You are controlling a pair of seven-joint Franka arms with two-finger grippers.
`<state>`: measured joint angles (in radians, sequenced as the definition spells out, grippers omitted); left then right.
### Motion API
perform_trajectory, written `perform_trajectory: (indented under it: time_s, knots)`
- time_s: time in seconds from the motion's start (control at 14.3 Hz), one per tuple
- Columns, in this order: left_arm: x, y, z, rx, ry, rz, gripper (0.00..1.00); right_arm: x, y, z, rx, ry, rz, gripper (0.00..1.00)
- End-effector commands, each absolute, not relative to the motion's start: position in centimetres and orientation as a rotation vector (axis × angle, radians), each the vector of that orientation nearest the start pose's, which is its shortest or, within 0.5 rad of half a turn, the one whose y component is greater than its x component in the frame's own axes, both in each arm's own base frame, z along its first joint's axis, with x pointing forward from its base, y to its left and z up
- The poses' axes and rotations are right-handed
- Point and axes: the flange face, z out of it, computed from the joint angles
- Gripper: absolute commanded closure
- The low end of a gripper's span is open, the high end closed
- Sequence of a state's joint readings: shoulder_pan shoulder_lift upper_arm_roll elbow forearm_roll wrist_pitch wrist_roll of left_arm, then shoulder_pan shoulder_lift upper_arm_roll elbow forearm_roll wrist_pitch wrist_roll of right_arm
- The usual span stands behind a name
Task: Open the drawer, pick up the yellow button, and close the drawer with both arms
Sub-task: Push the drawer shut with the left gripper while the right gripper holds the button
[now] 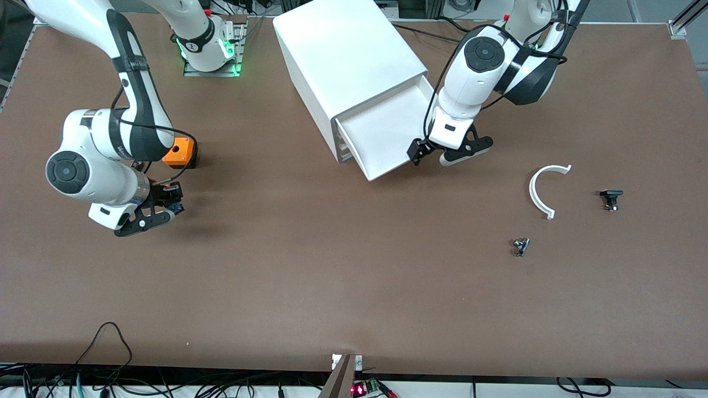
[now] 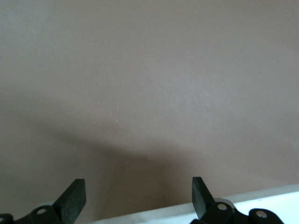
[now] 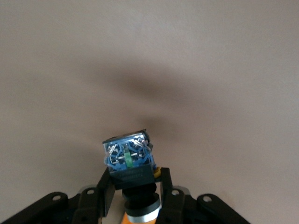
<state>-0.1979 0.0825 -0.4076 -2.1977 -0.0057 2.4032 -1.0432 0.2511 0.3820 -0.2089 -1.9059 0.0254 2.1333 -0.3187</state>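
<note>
The top drawer (image 1: 387,130) of the white cabinet (image 1: 348,61) is pulled out; its inside shows plain white. My left gripper (image 1: 463,155) is open and empty, just past the drawer's front lip at the corner toward the left arm's end. In the left wrist view the gripper (image 2: 138,198) has that lip (image 2: 261,201) at the picture's lower edge. My right gripper (image 1: 168,211) is shut on the button (image 1: 176,208), well above the table near the right arm's end. In the right wrist view the gripper (image 3: 133,189) grips the button (image 3: 128,161) by its black body, blue end outward, orange cap toward the palm.
An orange cube (image 1: 180,152) with a hole stands just farther from the front camera than my right gripper. Toward the left arm's end lie a white curved piece (image 1: 539,190) and two small black parts (image 1: 610,198) (image 1: 520,245).
</note>
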Motion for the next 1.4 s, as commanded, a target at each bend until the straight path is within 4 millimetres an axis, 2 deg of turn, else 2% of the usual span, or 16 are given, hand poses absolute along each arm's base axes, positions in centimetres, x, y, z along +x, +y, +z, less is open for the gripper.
perform_trajectory:
  time_s: [0.0, 0.14, 0.42, 0.56, 0.63, 0.7, 0.84, 0.91, 1.05, 1.12, 1.33]
  knots:
    - [42.2, -34.5, 35.7, -3.184, -0.725, -0.064, 0.00, 57.9, 0.7, 26.2, -3.104, -0.643, 0.124, 0.75]
    - [40.3, -36.8, 35.8, -3.194, -0.709, -0.051, 0.00, 57.2, 0.0, 25.0, -3.113, -0.639, 0.035, 0.75]
    - [37.0, -40.1, 36.1, -3.217, -0.677, -0.012, 0.00, 56.2, -1.0, 23.0, -3.093, -0.468, -0.061, 0.73]
    - [35.8, -40.9, 36.0, -3.215, -0.684, 0.015, 0.00, 56.0, -1.3, 22.6, -3.090, -0.422, -0.080, 0.68]
    - [35.4, -41.1, 36.0, -3.214, -0.673, 0.017, 0.00, 55.9, -1.3, 22.2, -3.080, -0.378, -0.077, 0.62]
    - [35.0, -41.3, 36.1, -3.214, -0.660, 0.017, 0.00, 55.9, -1.4, 22.0, -3.070, -0.343, -0.078, 0.50]
    - [35.0, -41.4, 36.3, -3.215, -0.652, 0.016, 0.00, 56.2, -1.3, 22.2, -3.061, -0.304, -0.077, 0.00]
    - [36.3, -40.6, 36.8, -3.221, -0.676, -0.005, 0.00, 56.5, -1.1, 22.8, -3.052, -0.303, -0.063, 0.00]
    - [42.0, -35.6, 38.9, -3.210, -0.795, -0.106, 0.00, 57.7, -0.3, 25.0, -3.021, -0.258, 0.015, 0.00]
    - [44.6, -33.1, 40.1, -3.226, -0.739, -0.156, 0.00, 58.5, 0.3, 26.6, -3.006, -0.222, 0.073, 0.00]
    - [49.6, -24.1, 44.4, -3.228, -0.528, -0.285, 0.00, 60.9, 3.4, 32.4, -2.976, -0.168, 0.167, 0.00]
